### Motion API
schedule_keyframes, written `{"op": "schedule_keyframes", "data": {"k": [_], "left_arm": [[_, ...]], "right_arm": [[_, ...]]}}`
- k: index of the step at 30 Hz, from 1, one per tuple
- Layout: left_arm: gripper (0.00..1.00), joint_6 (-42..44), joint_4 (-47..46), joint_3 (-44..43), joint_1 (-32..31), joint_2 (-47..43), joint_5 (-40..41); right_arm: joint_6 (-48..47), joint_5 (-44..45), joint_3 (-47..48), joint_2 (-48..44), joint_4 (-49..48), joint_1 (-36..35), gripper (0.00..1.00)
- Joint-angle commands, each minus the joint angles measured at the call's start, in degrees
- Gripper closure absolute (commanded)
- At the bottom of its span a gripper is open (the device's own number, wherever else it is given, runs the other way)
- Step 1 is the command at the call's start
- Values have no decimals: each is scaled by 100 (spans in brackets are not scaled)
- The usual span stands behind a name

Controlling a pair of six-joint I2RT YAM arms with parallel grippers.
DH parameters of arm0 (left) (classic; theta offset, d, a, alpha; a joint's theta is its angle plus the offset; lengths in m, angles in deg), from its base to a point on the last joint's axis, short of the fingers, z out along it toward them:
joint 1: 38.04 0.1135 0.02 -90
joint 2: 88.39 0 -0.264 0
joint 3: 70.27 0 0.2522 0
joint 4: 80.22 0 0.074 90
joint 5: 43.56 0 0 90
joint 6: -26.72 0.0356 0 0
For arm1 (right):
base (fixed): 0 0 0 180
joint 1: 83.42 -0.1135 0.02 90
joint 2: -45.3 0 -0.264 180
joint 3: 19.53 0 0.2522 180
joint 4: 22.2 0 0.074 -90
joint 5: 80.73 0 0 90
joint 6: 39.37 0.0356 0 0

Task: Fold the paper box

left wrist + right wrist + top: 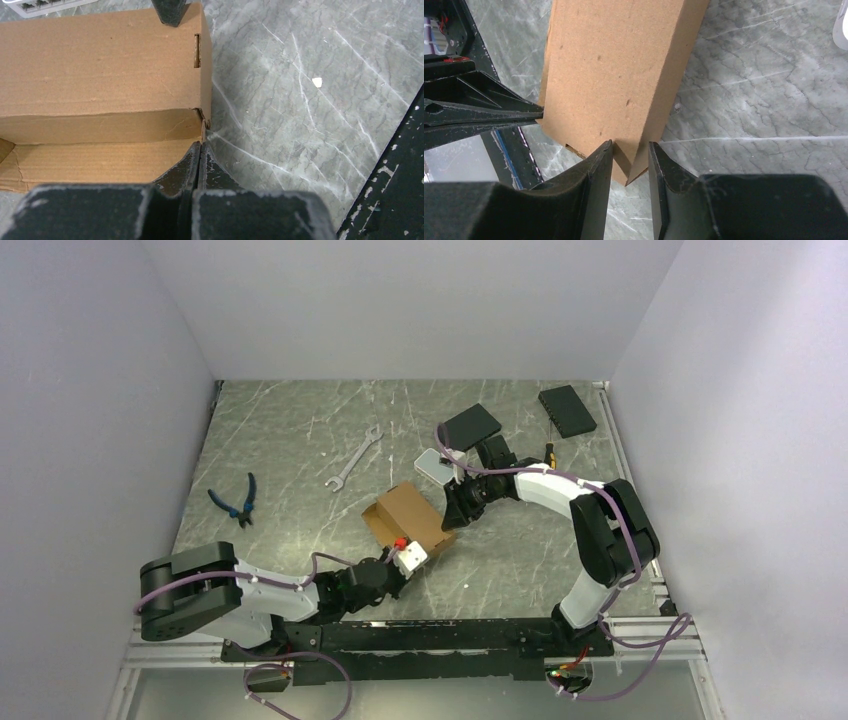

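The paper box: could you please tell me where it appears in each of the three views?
Top external: the paper box lies at centre, between the two arms.
Left wrist: it fills the upper left, with the left gripper shut on its near corner.
Right wrist: it runs down the upper middle, its lower corner between the right gripper's fingers.
Shared landmark: the grey marbled tabletop.
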Motion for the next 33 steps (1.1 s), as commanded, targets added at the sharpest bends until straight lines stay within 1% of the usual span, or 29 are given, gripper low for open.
{"op": "schedule_keyframes", "data": {"k": [1,4,8,13,19,20,21,22,23,24,28,31,33], "left_arm": [[100,-234,43,-213,36,-15,172],[100,-396,443,-426,130,-17,105],[100,-399,541,-599,178,43,-5],[100,-489,891,-922,274,88,-87],[100,-710,1679,-1547,419,224,-279],[97,-776,1830,-1652,430,238,-289],[92,-836,1988,-1750,431,241,-288],[83,-920,2126,-1820,431,224,-260],[72,-1058,2278,-1865,431,164,-191],[65,-1225,2458,-1901,436,78,-107],[44,-1764,3021,-1833,440,-570,-38],[39,-2220,3471,-1637,448,-1260,67],[41,-2646,3886,-1469,464,-1744,164]], "right_arm": [[-205,416,109,129,-2,-24,66],[-221,420,114,131,8,-53,66],[-235,420,109,118,13,-71,66],[-280,406,109,119,30,-117,67],[-292,458,127,140,43,-172,67],[-290,493,127,140,37,-172,67],[-285,529,120,140,30,-171,66],[-282,568,114,131,20,-172,66],[-281,596,117,131,17,-172,65],[-274,612,118,129,17,-172,65],[-272,639,126,132,29,-172,65],[-281,648,136,144,35,-172,65],[-272,655,131,136,30,-169,65]]}}
